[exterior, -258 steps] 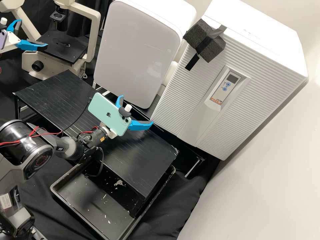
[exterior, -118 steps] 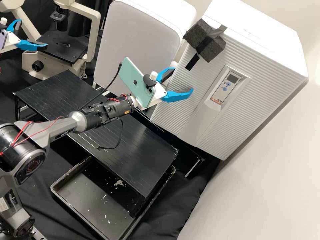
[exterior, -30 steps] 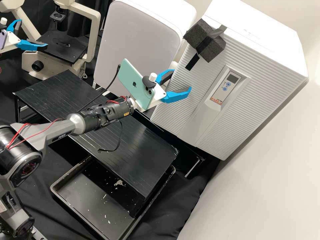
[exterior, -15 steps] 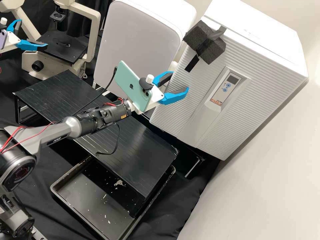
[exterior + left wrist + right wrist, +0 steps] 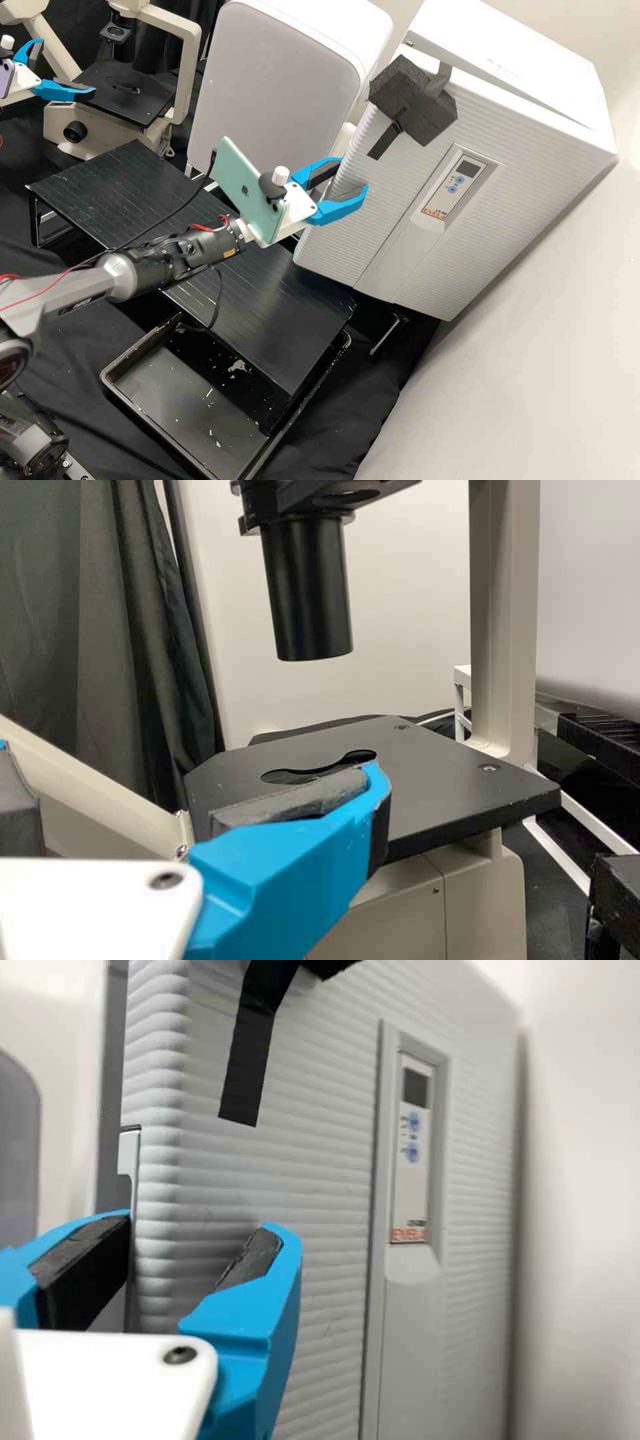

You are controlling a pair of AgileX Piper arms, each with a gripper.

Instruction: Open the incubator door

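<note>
The incubator door (image 5: pixel 373 227) stands ajar, its free edge (image 5: pixel 155 1190) between the spread fingers (image 5: pixel 240 1320) of the right gripper (image 5: pixel 354 175).

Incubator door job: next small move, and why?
I'd draw the incubator door a little wider with the right gripper, following its swing. It looks only ajar: a narrow wedge of gap shows between its top edge and the incubator's body. The gripper's spread fingers straddle the free side edge, which seems well placed for pulling.
</note>
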